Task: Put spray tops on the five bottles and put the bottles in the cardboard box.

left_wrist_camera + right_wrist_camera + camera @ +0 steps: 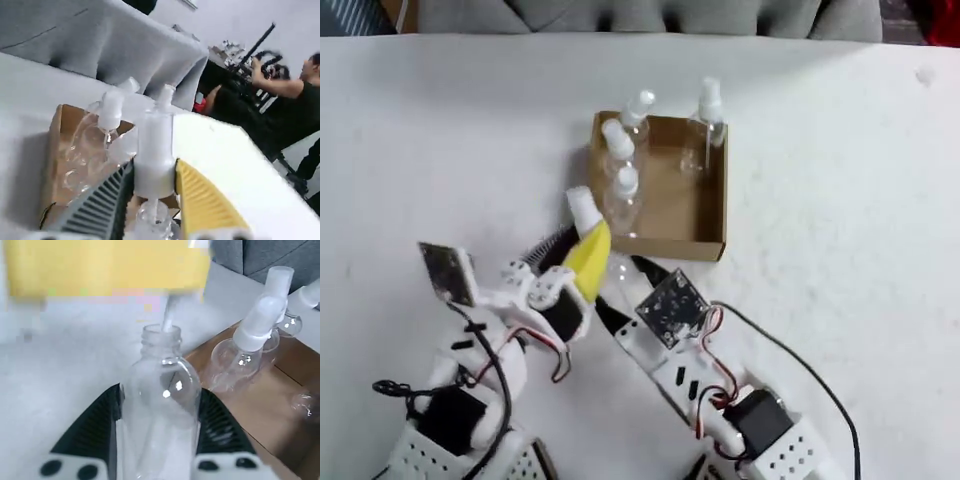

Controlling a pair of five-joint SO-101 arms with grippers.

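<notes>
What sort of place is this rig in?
Likely a robotics lab or workshop: a white tabletop with a small brown cardboard box, black stands and equipment in the room behind, a grey upholstered seat at the table's far edge.

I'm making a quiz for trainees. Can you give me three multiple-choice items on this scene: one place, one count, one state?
1. Where is the uncapped bottle?
A in the cardboard box
B in the right gripper
C in a person's hand

2. How many capped bottles are in the box?
A two
B four
C five

3. The spray top in the left gripper is:
A screwed on
B dropped in the box
C above the neck, tube entering

Answers:
1 B, black fingers clamp it.
2 B, the high view shows four.
3 C, the tube sits in the open neck.
</notes>
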